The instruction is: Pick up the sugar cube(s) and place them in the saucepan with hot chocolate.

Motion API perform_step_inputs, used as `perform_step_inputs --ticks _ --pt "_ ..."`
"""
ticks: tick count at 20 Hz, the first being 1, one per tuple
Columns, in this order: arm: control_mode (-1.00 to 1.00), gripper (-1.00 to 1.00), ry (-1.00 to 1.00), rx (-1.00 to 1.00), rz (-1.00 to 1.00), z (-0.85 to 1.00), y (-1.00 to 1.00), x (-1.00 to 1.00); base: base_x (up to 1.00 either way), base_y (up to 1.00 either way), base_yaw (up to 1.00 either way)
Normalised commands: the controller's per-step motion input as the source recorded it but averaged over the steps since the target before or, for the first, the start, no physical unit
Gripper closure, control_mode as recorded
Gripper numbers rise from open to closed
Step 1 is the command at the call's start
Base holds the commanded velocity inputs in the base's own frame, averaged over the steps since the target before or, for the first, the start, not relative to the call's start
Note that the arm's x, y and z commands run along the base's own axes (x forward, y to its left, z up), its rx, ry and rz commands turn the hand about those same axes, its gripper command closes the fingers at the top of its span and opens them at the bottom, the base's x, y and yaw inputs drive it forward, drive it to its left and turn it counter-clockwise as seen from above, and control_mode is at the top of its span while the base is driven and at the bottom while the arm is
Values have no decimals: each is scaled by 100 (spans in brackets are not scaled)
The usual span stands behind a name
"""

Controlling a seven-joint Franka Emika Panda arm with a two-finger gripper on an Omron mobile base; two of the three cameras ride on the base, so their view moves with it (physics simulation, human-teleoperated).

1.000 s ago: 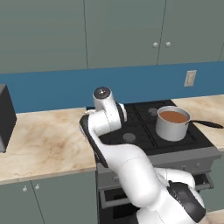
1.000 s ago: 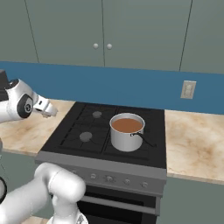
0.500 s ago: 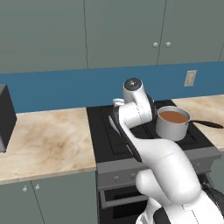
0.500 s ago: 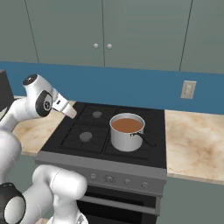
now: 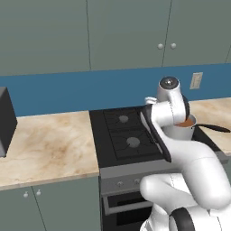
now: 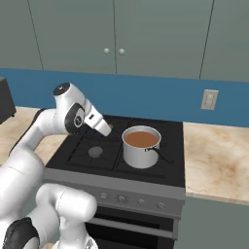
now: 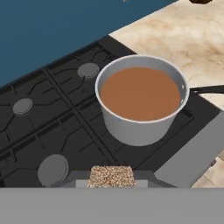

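Holding a speckled sugar cube point(image 7: 112, 176) between my fingertips, my gripper point(image 6: 104, 128) is narrowed to a slim gap with the cube pinched in it; in the hand view the tan cube sits right at the bottom, wedged between the two dark tips. From the right base view my hand hangs above the left half of the black stove point(image 6: 160, 178), and the gripper's white fingers slant down toward the pan.

Ahead of my hand stands the saucepan with hot chocolate point(image 7: 141, 105), a round silver pot with straight sides and brown liquid near its rim. It sits upright on a burner grate, apart from my fingers, with bare stovetop between us. Its thin black handle point(image 7: 207, 90) sticks out to the right of the pot as my hand sees it, over the stove's edge. In the left base view the pan point(image 5: 185, 127) is mostly hidden behind my forearm, its handle poking out past it.

Round grey burner caps point(image 7: 53, 169) lie to the left of my fingertips and farther off beyond. Marbled beige counter point(image 7: 183, 33) lies past the pan, under the blue wall.
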Motion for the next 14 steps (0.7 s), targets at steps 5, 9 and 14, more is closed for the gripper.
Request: perform_step_inputs --ticks 5,9,14 --pt "-100 100 0 5 0 -20 -100 0 0 0 0" --pt "-100 100 3 0 0 -6 -75 0 0 0 0" --pt "-100 100 15 0 0 -7 -34 21 0 0 0"
